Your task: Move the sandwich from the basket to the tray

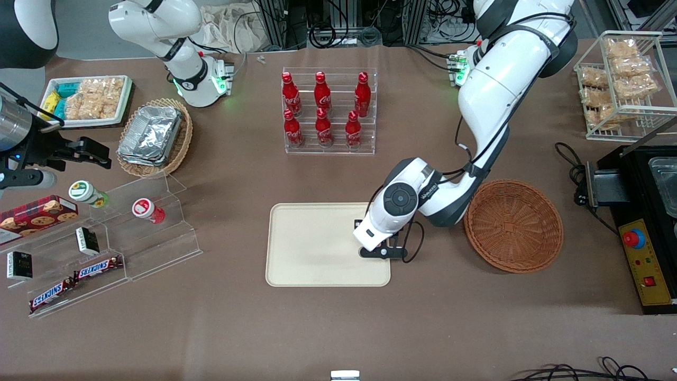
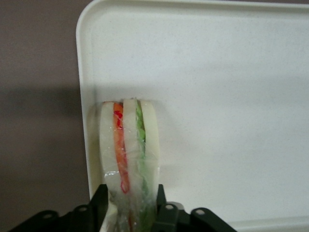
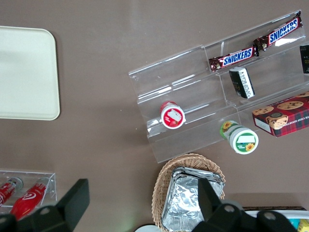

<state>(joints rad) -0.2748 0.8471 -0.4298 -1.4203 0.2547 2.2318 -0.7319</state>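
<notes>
nearly done: sandwich [image 2: 128,150] over the tray [image 1: 312,264].
gripper [image 1: 382,250] jaws clamp it at the tray's basket-side edge; basket [image 1: 513,225] empty; release remains.

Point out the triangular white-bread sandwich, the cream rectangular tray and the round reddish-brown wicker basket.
Triangular white-bread sandwich [image 2: 128,145]: left wrist view, middle bread layer, gripper [image 2: 131,205] shut on it.
Cream rectangular tray [image 1: 312,243]: front view, bare floor.
Round reddish-brown wicker basket [image 1: 513,225]: front view, woven floor.

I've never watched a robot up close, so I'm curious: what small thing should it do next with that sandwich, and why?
Probably open the fingers and let go. The gripper is shut on the sandwich, which is already over the tray near its edge, and the basket is empty. Whether the sandwich touches the tray is unclear, so lowering slightly first may help.
</notes>
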